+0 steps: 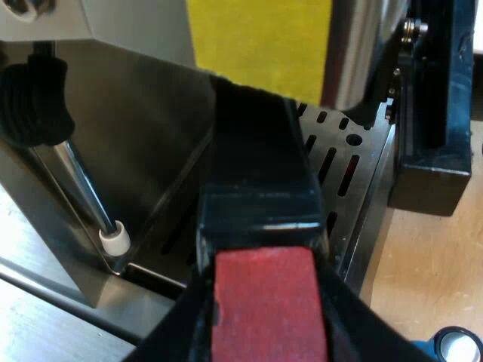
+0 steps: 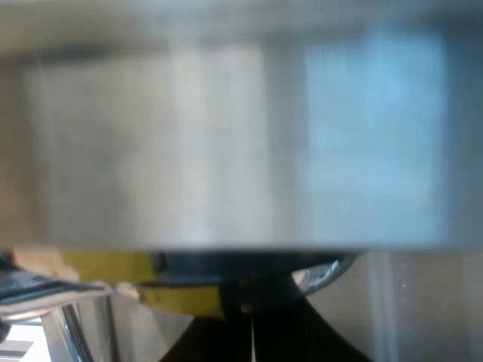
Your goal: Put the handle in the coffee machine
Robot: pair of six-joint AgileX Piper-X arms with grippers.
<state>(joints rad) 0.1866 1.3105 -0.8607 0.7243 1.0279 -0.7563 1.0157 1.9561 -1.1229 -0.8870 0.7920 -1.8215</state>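
My left gripper [image 1: 266,335] is shut on the holder's dark handle [image 1: 256,173], just behind its red end [image 1: 264,302]. A black finger [image 1: 175,332] lies along each side of the red end. The handle reaches forward over the slotted drip tray [image 1: 341,162] and in under the espresso machine's [image 1: 136,30] front, where its metal end is hidden. My right gripper [image 2: 253,332] sits very near a brushed metal face of the machine [image 2: 226,143], fingers together, with a curved metal rim [image 2: 321,275] just beyond the tips.
A steam wand [image 1: 87,188] with a black grip and white tip hangs beside the handle. Yellow tape [image 1: 260,41] is stuck on the machine's front above it. A dark blue block [image 1: 434,90] hangs past the tray above the wooden top, near a blue ring [image 1: 453,347].
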